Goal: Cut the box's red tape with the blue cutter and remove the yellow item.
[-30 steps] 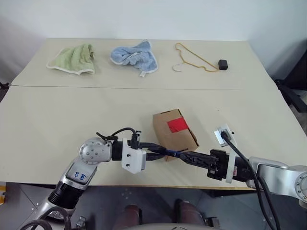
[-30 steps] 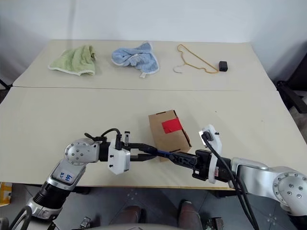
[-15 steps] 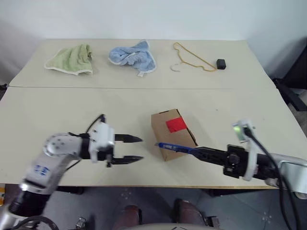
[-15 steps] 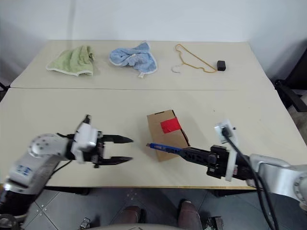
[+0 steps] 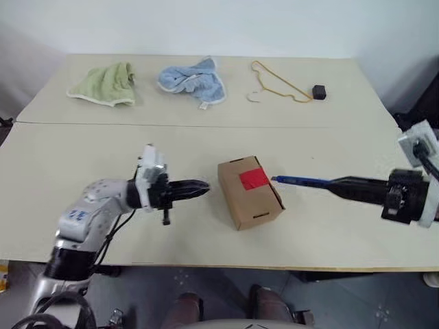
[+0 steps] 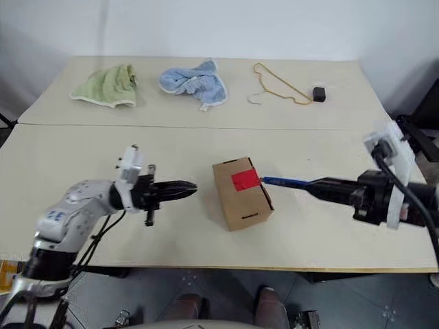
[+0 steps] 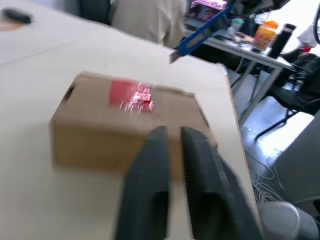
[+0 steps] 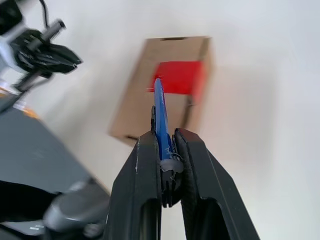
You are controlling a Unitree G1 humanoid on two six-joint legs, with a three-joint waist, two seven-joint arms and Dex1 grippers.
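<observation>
Right gripper (image 5: 343, 185) is clamped on the blue cutter (image 5: 299, 181), held level with its tip just beside the red tape (image 5: 254, 179) on the box (image 5: 250, 191). Left gripper (image 5: 201, 189), fingers pressed together and empty, points at the box's opposite side, near it without touching. The box sits mid-table (image 5: 206, 137), flaps closed.

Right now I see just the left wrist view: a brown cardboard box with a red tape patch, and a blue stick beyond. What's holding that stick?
Observer: The right gripper, shut on that slim blue cutter.
Operator: Anything else on the table?
Observer: Far side: a green cloth, a blue cloth, a thin tan hanger.
Operator: Does the left gripper touch the box?
Observer: No, a gap separates them.
</observation>
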